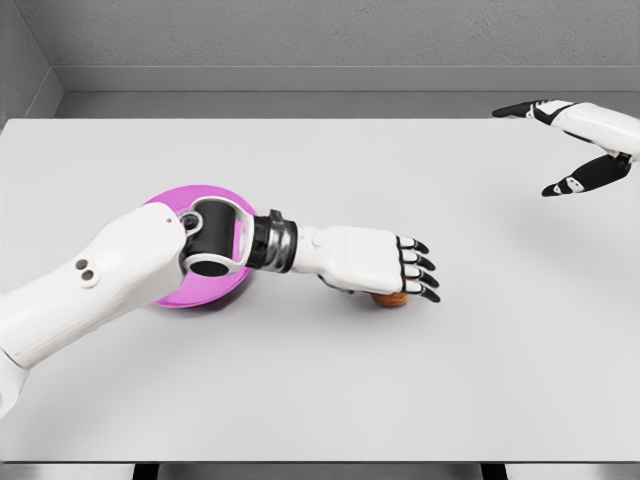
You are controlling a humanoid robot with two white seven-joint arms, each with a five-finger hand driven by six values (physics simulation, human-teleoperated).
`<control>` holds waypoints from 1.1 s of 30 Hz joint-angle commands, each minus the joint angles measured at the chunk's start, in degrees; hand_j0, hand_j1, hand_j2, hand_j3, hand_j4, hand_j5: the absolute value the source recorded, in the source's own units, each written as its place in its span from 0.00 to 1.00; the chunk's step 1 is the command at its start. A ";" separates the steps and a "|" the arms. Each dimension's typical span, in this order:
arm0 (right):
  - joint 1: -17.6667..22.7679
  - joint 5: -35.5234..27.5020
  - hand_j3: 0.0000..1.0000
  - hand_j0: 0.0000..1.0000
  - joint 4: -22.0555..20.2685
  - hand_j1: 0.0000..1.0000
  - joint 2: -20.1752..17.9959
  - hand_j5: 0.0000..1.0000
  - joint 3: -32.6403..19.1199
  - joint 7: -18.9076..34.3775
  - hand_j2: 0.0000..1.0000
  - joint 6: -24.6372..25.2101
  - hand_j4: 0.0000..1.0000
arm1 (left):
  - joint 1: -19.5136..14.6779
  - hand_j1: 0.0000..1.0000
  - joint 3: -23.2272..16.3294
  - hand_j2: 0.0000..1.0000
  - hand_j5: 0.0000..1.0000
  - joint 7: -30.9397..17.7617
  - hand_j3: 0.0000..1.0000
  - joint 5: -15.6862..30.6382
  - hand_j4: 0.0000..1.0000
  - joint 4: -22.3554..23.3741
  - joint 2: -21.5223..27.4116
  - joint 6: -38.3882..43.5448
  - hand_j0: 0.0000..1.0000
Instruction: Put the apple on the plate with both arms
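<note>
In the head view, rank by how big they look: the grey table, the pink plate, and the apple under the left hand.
1. Grey table
2. Round pink plate, partly hidden by the left arm
3. Reddish apple, mostly covered by the white left hand

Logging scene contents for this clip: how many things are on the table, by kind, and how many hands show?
Plates: 1, pink plate, partly behind the left arm
Apples: 1, apple, under the left hand
Hands: 2, with the right hand
Total: 4
</note>
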 commanded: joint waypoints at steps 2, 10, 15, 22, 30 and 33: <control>-0.09 -0.44 1.00 1.00 -0.13 1.00 -0.94 1.00 -0.14 -0.03 1.00 0.17 1.00 | 0.00 0.98 0.07 0.98 0.98 0.11 0.98 0.06 0.98 1.05 -0.63 0.08 0.98; -0.62 -0.53 1.00 1.00 -1.98 1.00 -1.12 1.00 -0.05 -0.03 1.00 0.17 1.00 | 0.00 0.97 -0.02 0.97 0.97 0.11 0.97 -0.73 0.97 4.39 -1.59 0.08 0.97; -0.62 -0.53 1.00 1.00 -2.06 1.00 -1.20 1.00 -0.05 -0.03 1.00 0.17 1.00 | 0.00 0.97 -0.02 0.97 0.97 0.11 0.97 -1.34 0.97 4.48 -2.21 0.08 0.97; -0.26 -0.44 1.00 1.00 -2.06 1.00 -1.29 1.00 -0.05 -0.03 1.00 0.17 1.00 | 0.00 0.86 -0.37 0.86 0.86 0.11 0.86 -1.43 0.86 4.39 -2.30 0.08 0.86; -0.26 -0.44 1.00 1.00 -2.06 1.00 -2.17 1.00 -0.05 -0.03 1.00 0.17 1.00 | 0.00 0.82 -0.90 0.82 0.82 0.11 0.82 -1.43 0.82 4.39 -2.21 0.08 0.82; -0.26 -0.44 1.00 1.00 -2.06 1.00 -2.17 1.00 -0.05 -0.03 1.00 0.17 1.00 | 0.00 0.82 -1.16 0.82 0.82 0.11 0.82 -1.43 0.82 4.39 -2.30 0.08 0.82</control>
